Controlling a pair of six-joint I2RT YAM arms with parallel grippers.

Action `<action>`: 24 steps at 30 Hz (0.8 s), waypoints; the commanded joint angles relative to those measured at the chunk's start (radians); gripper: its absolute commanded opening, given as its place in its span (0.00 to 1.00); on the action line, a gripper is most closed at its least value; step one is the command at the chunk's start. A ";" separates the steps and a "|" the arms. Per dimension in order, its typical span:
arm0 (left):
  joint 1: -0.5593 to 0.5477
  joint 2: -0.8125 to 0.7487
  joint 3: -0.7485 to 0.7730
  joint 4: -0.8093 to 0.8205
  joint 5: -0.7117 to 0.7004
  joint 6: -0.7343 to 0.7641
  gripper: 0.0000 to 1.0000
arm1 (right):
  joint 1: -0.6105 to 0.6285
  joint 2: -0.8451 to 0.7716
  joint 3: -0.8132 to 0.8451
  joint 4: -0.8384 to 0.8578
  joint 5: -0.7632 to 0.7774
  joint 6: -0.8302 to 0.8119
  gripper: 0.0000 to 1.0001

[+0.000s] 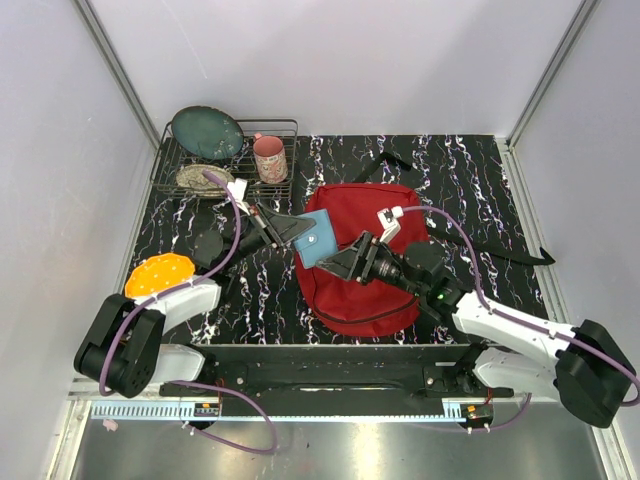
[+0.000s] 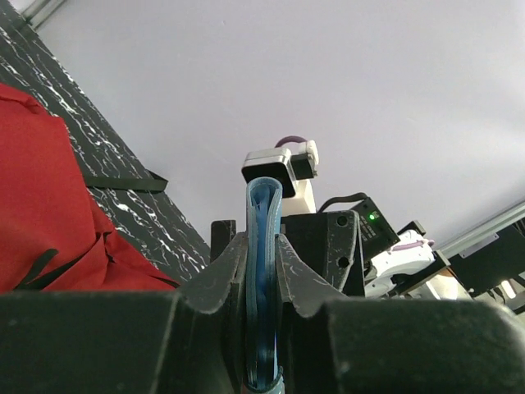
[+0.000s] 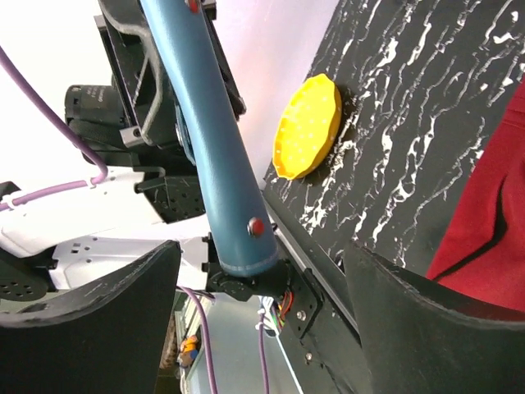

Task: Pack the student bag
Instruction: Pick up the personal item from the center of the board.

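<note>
pinched edge-on in the left jaws, a blue snap case (image 2: 264, 205) is a narrow upright strip in the left wrist view; only the right wrist view shows the right jaws spread wide on either side of it. from above, it hangs at the left edge of the student bag (image 1: 365, 205), which lies flat mid-bench (image 1: 480, 170).

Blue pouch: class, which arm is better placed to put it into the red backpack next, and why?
Left, probably. The left gripper is shut on the blue pouch, holding it over the edge of the student bag. The right gripper is open, its fingers clear of the pouch.
</note>
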 commanded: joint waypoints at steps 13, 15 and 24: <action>-0.018 0.036 -0.001 0.165 -0.016 -0.030 0.15 | -0.015 0.051 0.016 0.278 -0.070 0.056 0.27; -0.023 0.040 0.006 0.167 -0.005 -0.030 0.17 | -0.013 0.042 0.010 0.275 -0.069 0.056 0.20; -0.029 0.002 0.060 -0.067 0.040 0.122 0.99 | -0.015 -0.122 0.004 0.006 0.127 -0.037 0.00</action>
